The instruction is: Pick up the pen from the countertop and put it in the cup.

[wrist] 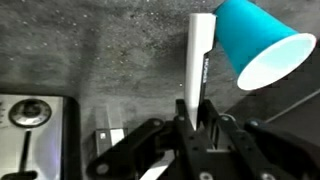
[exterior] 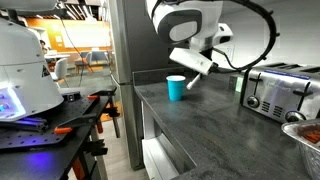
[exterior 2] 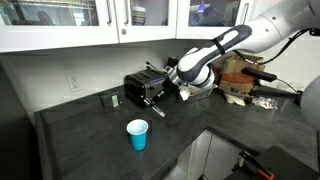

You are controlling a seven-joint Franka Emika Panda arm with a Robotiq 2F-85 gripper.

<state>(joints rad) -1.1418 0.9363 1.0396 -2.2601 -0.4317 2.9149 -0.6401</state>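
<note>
The pen [wrist: 198, 60], a thin white stick, is clamped between the fingers of my gripper [wrist: 195, 118] and points away from the wrist camera. Its free end lies next to the turquoise cup [wrist: 258, 45], which shows its white inside at the upper right of the wrist view. In both exterior views the gripper [exterior: 193, 66] [exterior 2: 160, 98] hangs above the dark grey countertop [exterior: 200, 130] [exterior 2: 80, 140]. The cup [exterior: 176, 88] [exterior 2: 138, 134] stands upright on it near the counter's edge, just beside and below the gripper. The pen is clearly visible in the first exterior view and only partly visible in the second.
A silver toaster [exterior: 278, 90] [exterior 2: 140, 88] [wrist: 35, 125] stands on the counter behind the gripper. A bowl [exterior: 305, 135] sits at the counter's near right. Bags and clutter [exterior 2: 240, 80] fill the far end. The counter's edge drops off beside the cup.
</note>
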